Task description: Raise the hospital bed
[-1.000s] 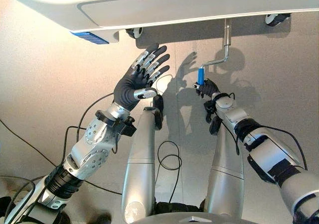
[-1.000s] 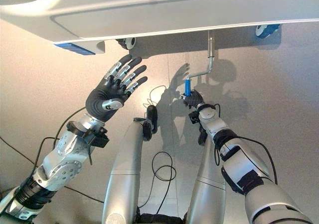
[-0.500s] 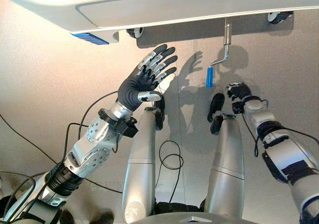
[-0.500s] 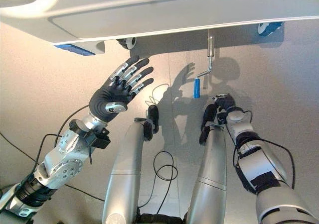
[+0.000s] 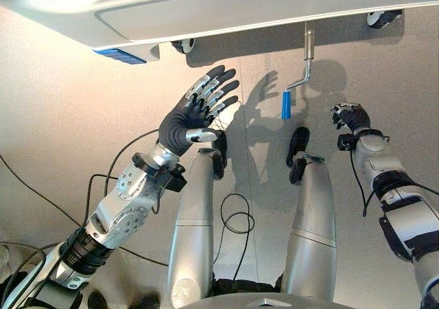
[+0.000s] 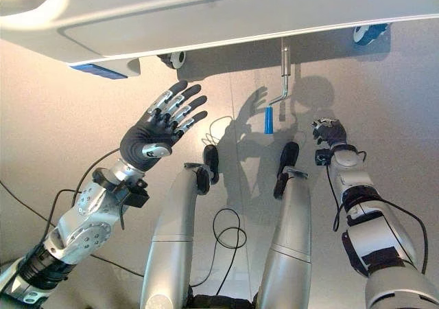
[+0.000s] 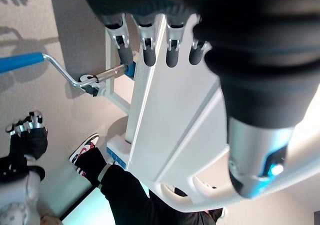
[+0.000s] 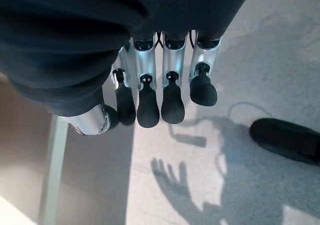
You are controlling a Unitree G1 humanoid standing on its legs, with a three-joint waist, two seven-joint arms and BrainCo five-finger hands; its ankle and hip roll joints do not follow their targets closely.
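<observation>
Hospital bed (image 5: 226, 10) spans the far side of the scene, a pale grey-white footboard panel with a recessed rectangular face and rounded edges, seen from above. A blue label patch (image 5: 120, 55) sits on its underside toward the left, and a castor (image 5: 182, 45) with a pale wheel shows just beside it under the frame.

The left hand (image 5: 186, 120) is raised in front of the footboard's lower edge, palm facing the bed, fingers straight and spread, holding nothing; it is near the panel, but contact cannot be told from the head views. In the left wrist view its fingertips (image 7: 150, 55) lie against or just before the white frame.

Right of the middle, a metal crank (image 5: 306, 58) hangs from beneath the bed: a straight silver shaft, a bend, then a blue handle (image 5: 286, 105) pointing down toward the floor (image 5: 62, 137). Nothing touches the handle.

The right hand (image 5: 350, 115) is to the right of the crank, apart from it, with its fingers loosely curled and empty; the right wrist view shows the dark fingertips (image 8: 148, 110) bent over bare floor.

A second castor (image 5: 381, 18) with a blue part sits under the bed at far right. In the left wrist view a person's dark trouser leg and shoe (image 7: 84, 150) stand beyond the bed.
</observation>
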